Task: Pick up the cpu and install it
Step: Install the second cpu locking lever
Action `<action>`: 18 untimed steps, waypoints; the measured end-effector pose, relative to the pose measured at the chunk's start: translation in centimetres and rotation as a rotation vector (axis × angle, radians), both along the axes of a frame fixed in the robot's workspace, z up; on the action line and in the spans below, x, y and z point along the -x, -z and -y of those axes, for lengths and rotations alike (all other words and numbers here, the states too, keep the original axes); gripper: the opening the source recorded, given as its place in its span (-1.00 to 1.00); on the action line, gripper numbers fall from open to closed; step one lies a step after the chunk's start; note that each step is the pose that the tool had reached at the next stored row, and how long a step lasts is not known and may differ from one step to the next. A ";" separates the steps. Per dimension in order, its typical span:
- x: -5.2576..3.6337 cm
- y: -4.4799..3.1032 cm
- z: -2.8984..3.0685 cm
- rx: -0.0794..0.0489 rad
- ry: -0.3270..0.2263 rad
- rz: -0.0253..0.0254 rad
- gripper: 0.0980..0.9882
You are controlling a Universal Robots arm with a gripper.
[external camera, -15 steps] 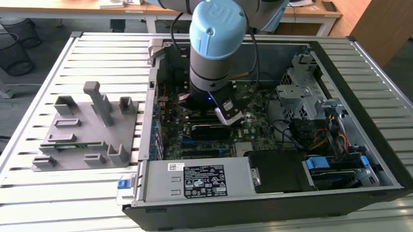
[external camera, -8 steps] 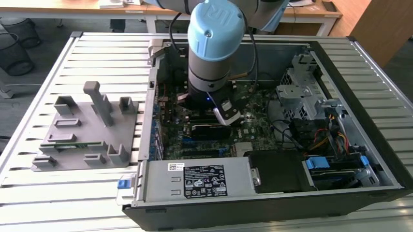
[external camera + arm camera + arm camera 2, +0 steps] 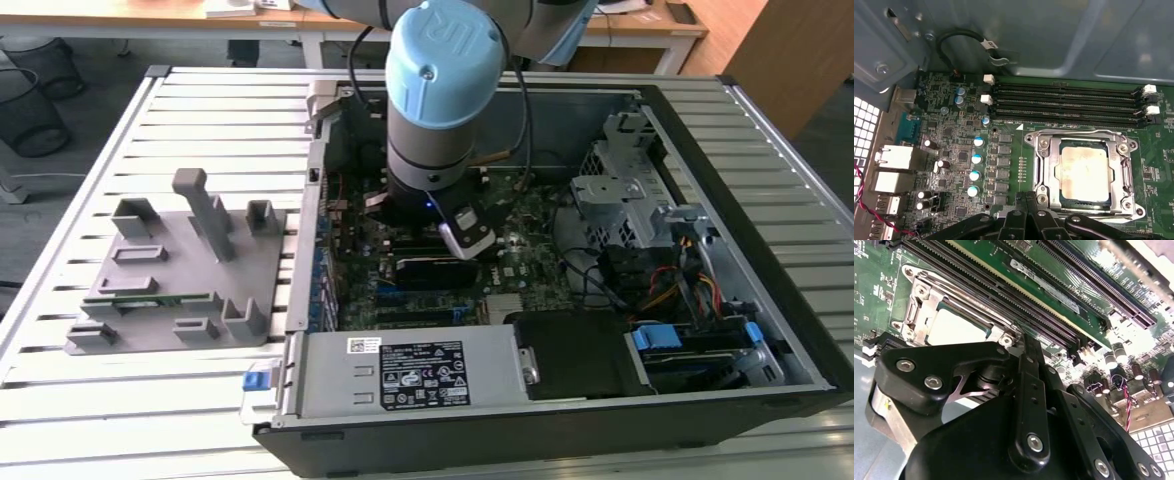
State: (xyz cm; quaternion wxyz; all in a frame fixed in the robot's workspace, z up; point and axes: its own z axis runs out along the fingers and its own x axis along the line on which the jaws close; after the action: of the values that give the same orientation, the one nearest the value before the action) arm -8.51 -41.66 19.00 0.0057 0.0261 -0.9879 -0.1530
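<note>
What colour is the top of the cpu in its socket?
Silver-grey with a dull tan tint, clearest in the first wrist view: cpu.

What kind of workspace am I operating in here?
Probably a lab or office workshop: an open computer case lies on a slatted metal table, wooden desks stand behind, and the cpu sits in its motherboard socket.

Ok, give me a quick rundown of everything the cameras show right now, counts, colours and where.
cpu: one, silver-grey, seated in the motherboard socket under its metal frame in both wrist views.
memory slots: several, black, in a row alongside the socket.
motherboard: one, green, on the floor of the case.
computer case: one, black, open, on the slatted table.
power supply: one, grey with a black label, at the case's near edge.
parts fixture: one, grey, on the exterior view's left.
slatted table: one, light grey.
gripper: one, black, just beside the socket.
</note>
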 end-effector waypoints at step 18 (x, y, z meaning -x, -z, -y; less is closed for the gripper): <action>0.10 0.05 0.00 0.004 0.000 0.0000 -0.98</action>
State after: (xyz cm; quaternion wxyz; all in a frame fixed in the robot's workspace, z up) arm -8.61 -41.66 18.95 0.0058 0.0261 -0.9881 -0.1512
